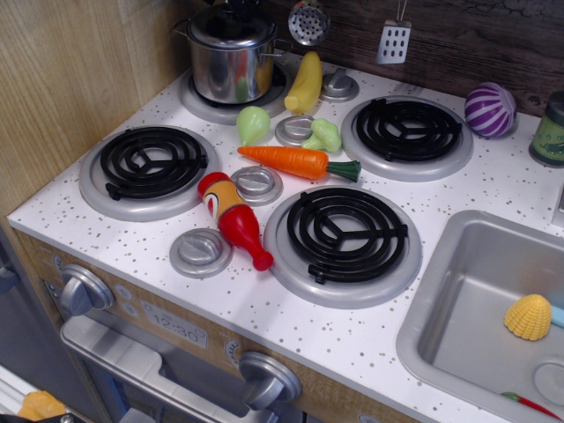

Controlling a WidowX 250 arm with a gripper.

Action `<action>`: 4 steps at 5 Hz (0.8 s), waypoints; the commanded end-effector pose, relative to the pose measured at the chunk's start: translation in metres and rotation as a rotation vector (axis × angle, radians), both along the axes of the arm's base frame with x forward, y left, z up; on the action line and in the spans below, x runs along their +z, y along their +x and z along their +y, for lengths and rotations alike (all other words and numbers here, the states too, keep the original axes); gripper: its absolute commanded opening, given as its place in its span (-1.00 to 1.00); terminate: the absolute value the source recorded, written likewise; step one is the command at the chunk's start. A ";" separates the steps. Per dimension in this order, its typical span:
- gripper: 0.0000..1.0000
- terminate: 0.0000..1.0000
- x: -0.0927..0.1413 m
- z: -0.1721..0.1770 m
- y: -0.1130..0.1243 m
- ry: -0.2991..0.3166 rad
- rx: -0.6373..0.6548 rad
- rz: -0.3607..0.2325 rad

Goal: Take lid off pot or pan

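The shiny steel pot (231, 72) stands on the back left burner, against the wooden side wall. Its domed steel lid (231, 26) sits on it, closed, with the small knob right at the top edge of the picture. A pot side handle sticks out on each side. The gripper's finger tips show at the top edge of this view, just above the lid.
A yellow toy vegetable (305, 82) leans by the pot's right. A green pear (253, 124), carrot (298, 161), red bottle (233, 218) and flat grey discs (201, 252) lie between the burners. A perforated ladle (308, 21) and spatula (393, 40) hang behind. The sink (458, 300) is at right.
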State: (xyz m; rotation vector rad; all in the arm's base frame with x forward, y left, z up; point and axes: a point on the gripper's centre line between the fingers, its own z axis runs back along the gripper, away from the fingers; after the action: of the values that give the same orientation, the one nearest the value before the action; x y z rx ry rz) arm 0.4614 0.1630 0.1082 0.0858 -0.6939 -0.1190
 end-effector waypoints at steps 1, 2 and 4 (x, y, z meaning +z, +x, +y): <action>-1.00 -1.00 0.026 0.005 0.007 0.050 0.004 -0.073; -1.00 -1.00 0.026 0.004 0.008 0.041 0.005 -0.069; -1.00 -1.00 0.035 0.001 0.002 0.050 0.018 -0.052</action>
State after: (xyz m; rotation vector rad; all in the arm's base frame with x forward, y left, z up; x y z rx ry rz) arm 0.4549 0.1643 0.1107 0.1394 -0.6317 -0.1032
